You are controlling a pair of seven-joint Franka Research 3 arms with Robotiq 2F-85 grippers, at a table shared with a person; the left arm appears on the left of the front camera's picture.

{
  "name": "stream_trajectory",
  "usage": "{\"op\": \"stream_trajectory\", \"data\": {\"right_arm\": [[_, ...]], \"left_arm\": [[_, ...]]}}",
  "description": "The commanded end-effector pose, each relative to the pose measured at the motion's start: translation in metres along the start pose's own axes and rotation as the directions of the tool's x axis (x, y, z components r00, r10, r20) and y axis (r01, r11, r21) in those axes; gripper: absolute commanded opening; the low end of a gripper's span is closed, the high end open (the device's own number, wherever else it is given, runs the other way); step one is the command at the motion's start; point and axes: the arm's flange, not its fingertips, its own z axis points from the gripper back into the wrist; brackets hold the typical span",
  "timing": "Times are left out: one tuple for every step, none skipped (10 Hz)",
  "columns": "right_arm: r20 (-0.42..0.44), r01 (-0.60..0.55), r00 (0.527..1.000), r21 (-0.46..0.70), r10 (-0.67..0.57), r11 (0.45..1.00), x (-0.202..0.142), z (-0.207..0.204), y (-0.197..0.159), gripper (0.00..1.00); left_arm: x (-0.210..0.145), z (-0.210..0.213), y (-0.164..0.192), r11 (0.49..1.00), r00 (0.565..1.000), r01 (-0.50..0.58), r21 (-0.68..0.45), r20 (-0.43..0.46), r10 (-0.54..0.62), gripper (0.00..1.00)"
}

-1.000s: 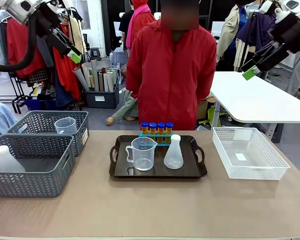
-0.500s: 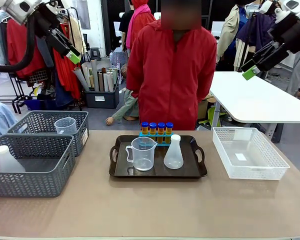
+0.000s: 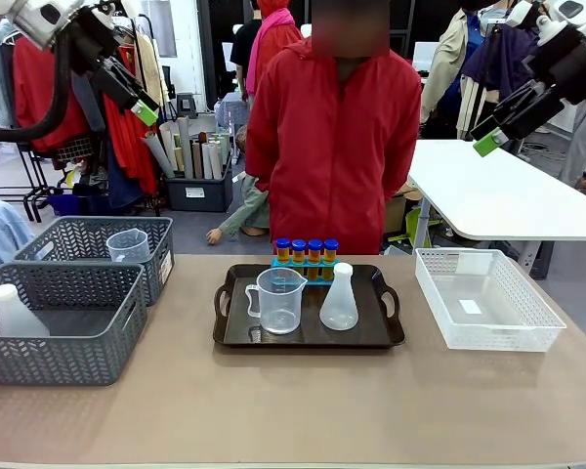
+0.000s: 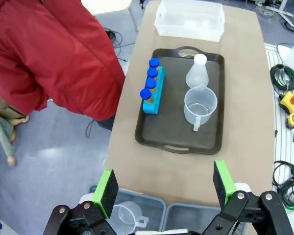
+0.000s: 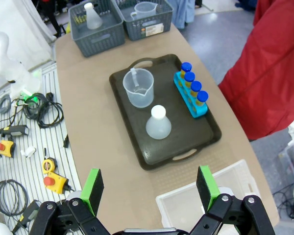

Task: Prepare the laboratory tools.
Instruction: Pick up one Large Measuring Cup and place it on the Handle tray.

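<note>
Front view: one dark brown tray sits mid-table, carrying four blue-capped tubes in a blue rack along its far edge, one clear measuring beaker at near left and one white conical flask beside it on the right. Two grey baskets stand to the left; the near one holds a second flask, the far one a second beaker. One white basket stands right. A white label on the far grey basket is too small to read. Both arms hang high: the left gripper and right gripper hold nothing.

Left wrist view: the left gripper is spread wide and empty above the grey baskets.

Right wrist view: the right gripper is likewise wide apart and empty.
</note>
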Motion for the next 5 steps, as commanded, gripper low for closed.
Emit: {"op": "stream_trajectory", "data": {"right_arm": [[0.008,-0.011,1.0,0.001,0.011,1.0,0.0013,0.0003,0.0008,1.0],[0.008,-0.011,1.0,0.001,0.011,1.0,0.0013,0.0003,0.0008,1.0],[0.008,-0.011,1.0,0.001,0.011,1.0,0.0013,0.0003,0.0008,1.0],[0.008,-0.011,1.0,0.001,0.011,1.0,0.0013,0.0003,0.0008,1.0],[0.008,-0.011,1.0,0.001,0.011,1.0,0.0013,0.0003,0.0008,1.0]], "left_arm": [[-0.0007,0.0024,-0.0002,1.0,1.0,-0.001,0.003,0.0,0.001,1.0],[-0.0007,0.0024,-0.0002,1.0,1.0,-0.001,0.003,0.0,0.001,1.0],[-0.0007,0.0024,-0.0002,1.0,1.0,-0.001,0.003,0.0,0.001,1.0],[-0.0007,0.0024,-0.0002,1.0,1.0,-0.001,0.003,0.0,0.001,1.0],[-0.0007,0.0024,-0.0002,1.0,1.0,-0.001,0.003,0.0,0.001,1.0]]}}
